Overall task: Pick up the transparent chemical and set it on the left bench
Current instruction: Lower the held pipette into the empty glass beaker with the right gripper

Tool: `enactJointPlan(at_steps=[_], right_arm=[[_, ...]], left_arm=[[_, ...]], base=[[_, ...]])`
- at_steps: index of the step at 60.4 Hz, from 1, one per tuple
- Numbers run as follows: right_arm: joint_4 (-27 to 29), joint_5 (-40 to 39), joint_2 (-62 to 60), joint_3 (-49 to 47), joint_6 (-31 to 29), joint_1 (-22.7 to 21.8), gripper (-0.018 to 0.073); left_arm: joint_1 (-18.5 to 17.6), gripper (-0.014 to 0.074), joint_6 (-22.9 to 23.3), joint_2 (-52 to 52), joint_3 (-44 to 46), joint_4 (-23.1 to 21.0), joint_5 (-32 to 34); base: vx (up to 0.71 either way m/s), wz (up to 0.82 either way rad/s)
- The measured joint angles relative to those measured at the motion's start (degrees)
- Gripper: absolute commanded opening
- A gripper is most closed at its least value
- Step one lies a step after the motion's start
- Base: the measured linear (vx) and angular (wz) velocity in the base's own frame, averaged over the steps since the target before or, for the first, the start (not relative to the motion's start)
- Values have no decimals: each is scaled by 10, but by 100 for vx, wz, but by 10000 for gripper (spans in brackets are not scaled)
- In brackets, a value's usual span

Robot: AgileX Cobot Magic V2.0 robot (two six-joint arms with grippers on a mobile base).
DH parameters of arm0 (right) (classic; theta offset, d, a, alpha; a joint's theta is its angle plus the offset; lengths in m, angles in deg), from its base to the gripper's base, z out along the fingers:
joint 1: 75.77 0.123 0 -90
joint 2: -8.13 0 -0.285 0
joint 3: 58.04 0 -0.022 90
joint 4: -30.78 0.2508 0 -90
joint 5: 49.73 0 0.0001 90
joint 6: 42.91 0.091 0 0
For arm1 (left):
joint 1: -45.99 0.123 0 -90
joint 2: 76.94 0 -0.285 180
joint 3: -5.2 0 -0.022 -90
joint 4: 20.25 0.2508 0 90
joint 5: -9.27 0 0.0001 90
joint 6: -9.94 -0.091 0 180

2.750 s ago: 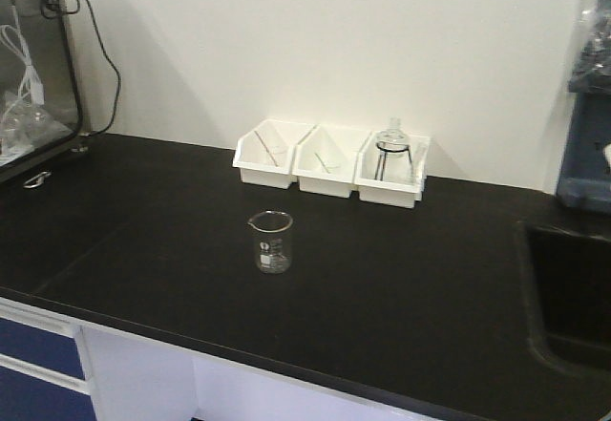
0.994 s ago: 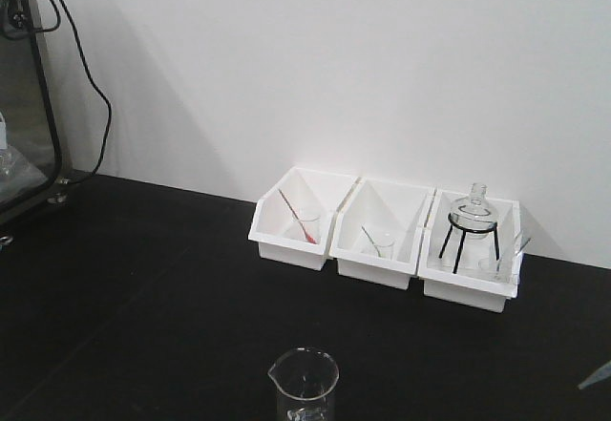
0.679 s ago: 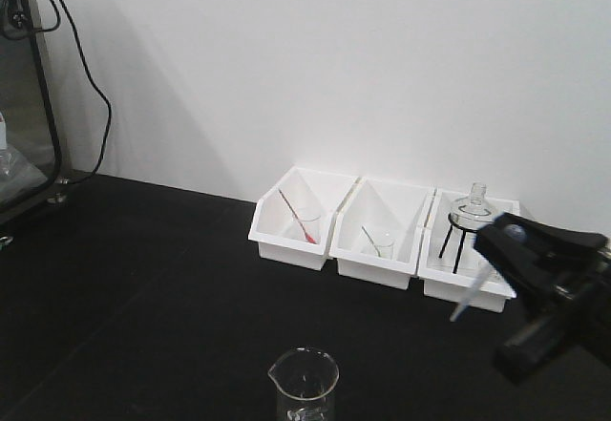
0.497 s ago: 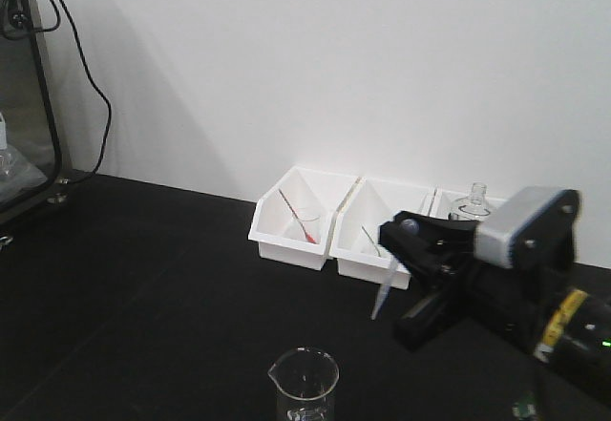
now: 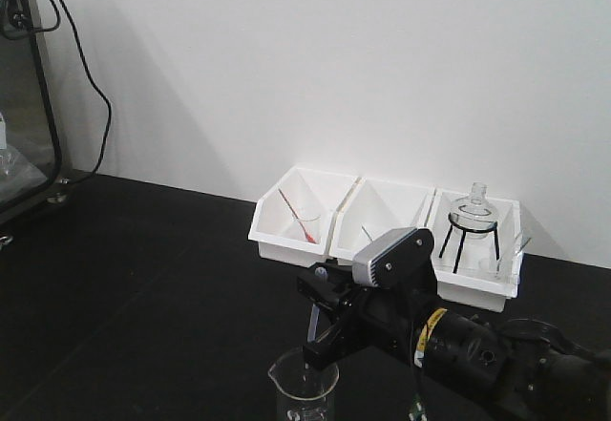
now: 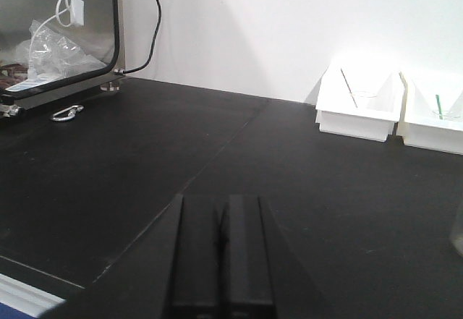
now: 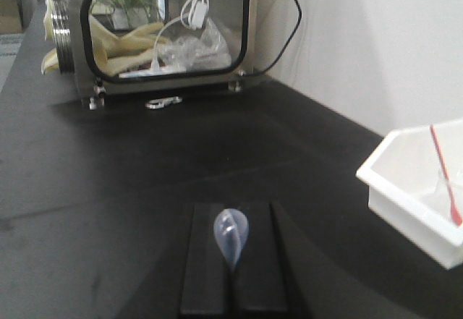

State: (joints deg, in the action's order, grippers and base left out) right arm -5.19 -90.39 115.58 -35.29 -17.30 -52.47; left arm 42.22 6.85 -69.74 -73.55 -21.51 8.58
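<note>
Presently, the right gripper (image 5: pixel 320 316) sits low and centre in the front view, its jaws clamped on the transparent chemical (image 5: pixel 313 326), a whitish pipette. The right wrist view shows the pipette's bulb (image 7: pixel 231 236) pinched between the two dark fingers (image 7: pixel 207 261) at bottom centre of that frame. In the front view the pipette's thin stem hangs down from the jaws, its tip at the mouth of the glass beaker (image 5: pixel 305 392) that stands at the bottom edge; whether the tip is inside the beaker cannot be told.

The left gripper (image 6: pixel 221 261) appears only in the left wrist view, at bottom centre, jaws together with nothing between them, above bare black surface.

The left bench (image 5: pixel 143 287) is the matte black top filling the lower half of the front view. Three white bins (image 5: pixel 382 235) stand in a row against the wall, right of centre. The leftmost holds a red-tipped stick (image 5: pixel 298 217); the rightmost holds a round flask on a black tripod (image 5: pixel 472 225). A dark-framed cabinet (image 7: pixel 166 26) occupies the upper left of the right wrist view, with a black cable (image 5: pixel 91 77) running down the wall beside it.
</note>
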Motion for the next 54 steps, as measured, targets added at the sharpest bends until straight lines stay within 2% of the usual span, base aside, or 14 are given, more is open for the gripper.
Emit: enactJointPlan(at_steps=[12, 20, 28, 37, 41, 46, 54], right_arm=[[1, 1, 38, -1, 0, 0, 31], [1, 2, 60, -2, 1, 0, 114], [1, 3, 67, -2, 1, 0, 269], [1, -1, 67, -2, 0, 0, 497], [1, -2, 67, -2, 0, 0, 564], [1, 4, 60, -2, 0, 0, 594], [-21, 62, 3, -2, 22, -5, 588]], left_arm=[[0, -3, 0, 0, 0, 0, 0], [0, -3, 0, 0, 0, 0, 0], [0, -3, 0, 0, 0, 0, 0], [0, -3, 0, 0, 0, 0, 0], [0, -3, 0, 0, 0, 0, 0], [0, -3, 0, 0, 0, 0, 0], [0, -3, 0, 0, 0, 0, 0]], base=[[0, 0], [0, 0], [0, 0], [0, 0], [0, 0], [0, 0], [0, 0]])
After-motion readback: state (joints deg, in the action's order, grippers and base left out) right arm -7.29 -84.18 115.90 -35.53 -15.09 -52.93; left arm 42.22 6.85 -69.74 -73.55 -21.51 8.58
